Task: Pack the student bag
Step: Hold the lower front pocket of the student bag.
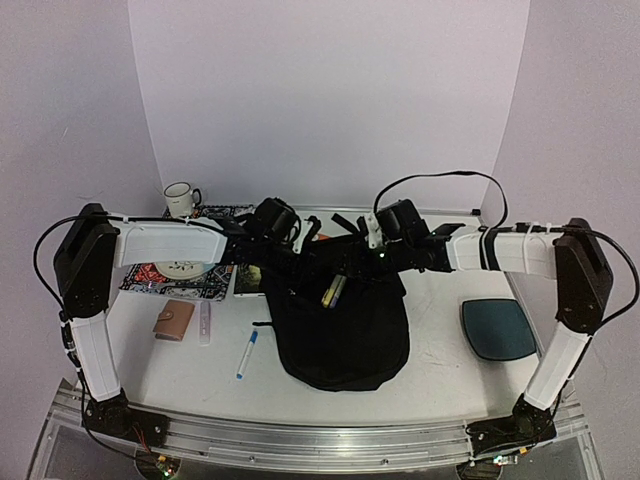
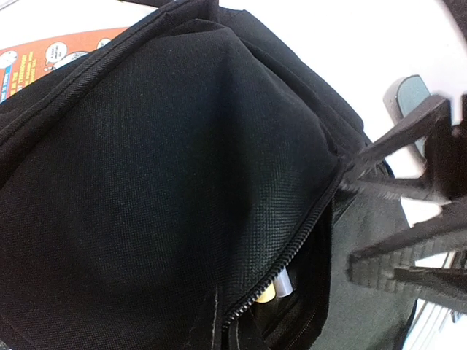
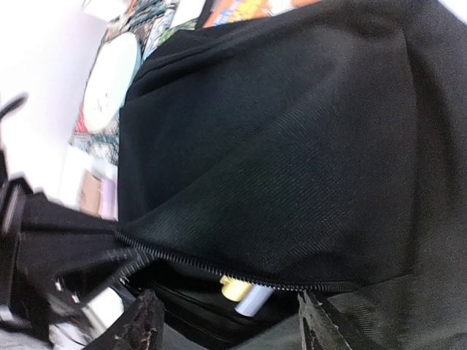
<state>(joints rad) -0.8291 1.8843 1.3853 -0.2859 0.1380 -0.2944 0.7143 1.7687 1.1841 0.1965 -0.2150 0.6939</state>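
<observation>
The student bag [image 1: 345, 335], a large black backpack, lies at the table's centre with its zipped mouth toward the back. My left gripper [image 1: 284, 262] is at the mouth's left end. Black fabric [image 2: 168, 160] tents up over its fingers and hides them; it is shut on the zipper edge [image 3: 120, 237]. My right gripper [image 3: 230, 324] hovers open at the mouth's right side, with nothing between its fingers [image 3: 142, 321]. Inside the gap, a yellow cap and a white cap [image 3: 244, 293] of pens poke out; they also show in the left wrist view [image 2: 273, 288].
On the table's left lie a brown wallet [image 1: 173, 320], a pale tube [image 1: 205, 323] and a blue marker [image 1: 246, 353]. A white mug [image 1: 181, 199] and a plate on a patterned cloth sit behind them. A dark-teal pad [image 1: 498, 328] lies at right.
</observation>
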